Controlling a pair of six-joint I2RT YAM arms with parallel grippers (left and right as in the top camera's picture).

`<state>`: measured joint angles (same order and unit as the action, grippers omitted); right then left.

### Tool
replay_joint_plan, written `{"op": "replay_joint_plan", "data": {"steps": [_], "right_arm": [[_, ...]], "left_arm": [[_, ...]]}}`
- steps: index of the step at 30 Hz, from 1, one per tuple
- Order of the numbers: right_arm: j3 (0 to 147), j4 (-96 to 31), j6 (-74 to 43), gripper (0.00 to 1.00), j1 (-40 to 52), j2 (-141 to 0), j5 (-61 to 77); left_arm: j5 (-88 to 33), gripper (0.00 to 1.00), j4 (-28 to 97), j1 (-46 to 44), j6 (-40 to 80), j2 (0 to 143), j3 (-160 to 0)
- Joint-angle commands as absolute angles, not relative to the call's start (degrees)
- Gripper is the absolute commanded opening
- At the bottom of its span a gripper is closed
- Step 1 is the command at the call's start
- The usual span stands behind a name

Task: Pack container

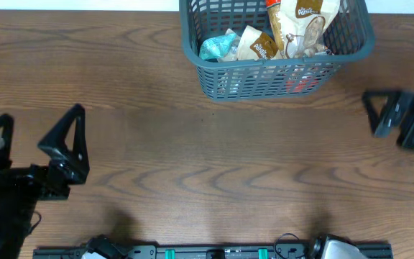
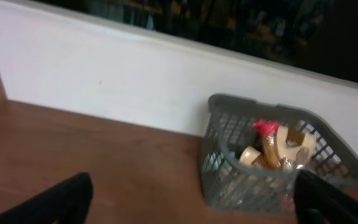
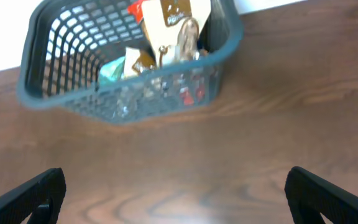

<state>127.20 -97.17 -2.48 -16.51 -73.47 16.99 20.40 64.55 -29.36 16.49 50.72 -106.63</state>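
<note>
At the far edge of the desk [image 1: 192, 165] the basket [image 1: 264, 78] of packets [image 1: 300, 29] looks light and stiff, best gripped by its thick rim; left claw [image 2: 191, 193] and right claw [image 3: 176, 186] gape empty

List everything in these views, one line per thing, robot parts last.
container: one, dark grey-blue, far side of the table, right of centre.
tan packets: at least two, beige-brown, standing in the container.
teal packet: one, light teal, in the container's left part.
red-topped packet: one, red top, among the tan packets.
table: one, brown wood, under everything.
white wall: one, white, along the table's far edge.
left claw: one, black, open and empty, over the table's left side.
right claw: one, black, open and empty, at the table's right edge.
</note>
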Motion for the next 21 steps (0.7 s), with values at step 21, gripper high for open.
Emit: {"op": "replay_joint_plan", "data": {"steps": [21], "right_arm": [[119.9, -97.3, -5.3, 0.99, -16.0, -66.3, 18.2]], "left_arm": [[21.1, 0.99, 66.0, -29.3, 16.3, 51.2, -106.4]]}}
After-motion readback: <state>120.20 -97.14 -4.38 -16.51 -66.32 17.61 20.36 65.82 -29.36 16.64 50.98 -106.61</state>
